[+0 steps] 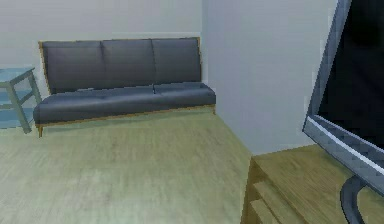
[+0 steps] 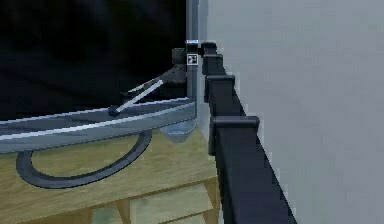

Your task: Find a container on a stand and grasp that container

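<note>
A small pale grey rounded thing was seen on the wooden stand, tucked beneath the lower corner of the television, just beside the television's dark ring-shaped base. Its form was too indistinct to be called a container with certainty. The gripper was seen above and to the left of that grey thing, its dark body near the two white marked squares and its thin fingers slanted down across the television's grey lower frame. Since the television stood directly behind the fingers, it could not be told whether anything was held. The arm was seen as a dark square bar along the stand's right side, against a plain pale wall.

In the forward view, the same stand was found at the lower right, with the television above it. Farther off, a grey sofa with a wooden frame was placed against the far wall, a light blue side table was set just beside its left end, and a pale wooden floor was spread between them.
</note>
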